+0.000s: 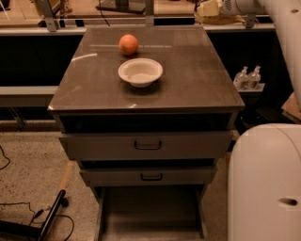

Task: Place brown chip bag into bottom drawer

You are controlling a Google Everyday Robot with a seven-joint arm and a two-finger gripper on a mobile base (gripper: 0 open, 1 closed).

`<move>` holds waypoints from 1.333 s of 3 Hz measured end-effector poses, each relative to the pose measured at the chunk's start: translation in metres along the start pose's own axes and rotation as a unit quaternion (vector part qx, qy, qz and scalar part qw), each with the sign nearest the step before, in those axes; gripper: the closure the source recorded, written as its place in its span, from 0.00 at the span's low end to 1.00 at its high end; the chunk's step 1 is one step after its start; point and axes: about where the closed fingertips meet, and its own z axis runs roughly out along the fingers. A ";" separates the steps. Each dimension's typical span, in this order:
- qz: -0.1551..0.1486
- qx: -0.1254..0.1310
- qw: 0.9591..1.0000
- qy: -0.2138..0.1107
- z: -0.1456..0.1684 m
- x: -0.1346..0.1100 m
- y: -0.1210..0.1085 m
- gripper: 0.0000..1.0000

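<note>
end effector (220, 9): top right, at brown chip bag (206, 10) | bottom drawer (150, 212): open

Brown chip bag (206, 14), crumpled, hangs at the gripper (214, 8), top right, past the cabinet's (188, 89) far edge. Bottom drawer (150, 212), a wide, shallow grey tray w/ low walls, stands pulled open near the floor

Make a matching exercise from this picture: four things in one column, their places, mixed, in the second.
1. brown chip bag
2. white bowl
3. orange fruit
4. bottom drawer

A. pulled open, near the floor
B. on the cabinet top, behind the white bowl
C. near the middle of the cabinet top
D. held in the gripper, top right

Pairs: 1-D, 2-C, 3-B, 4-A
</note>
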 end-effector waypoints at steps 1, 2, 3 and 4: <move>-0.007 0.000 1.000 -0.005 -0.044 0.001 -0.004 1.00; -0.017 0.002 1.000 -0.013 -0.097 0.013 0.005 1.00; -0.019 0.010 1.000 -0.009 -0.134 0.037 0.017 1.00; -0.012 0.013 1.000 0.009 -0.167 0.081 0.028 1.00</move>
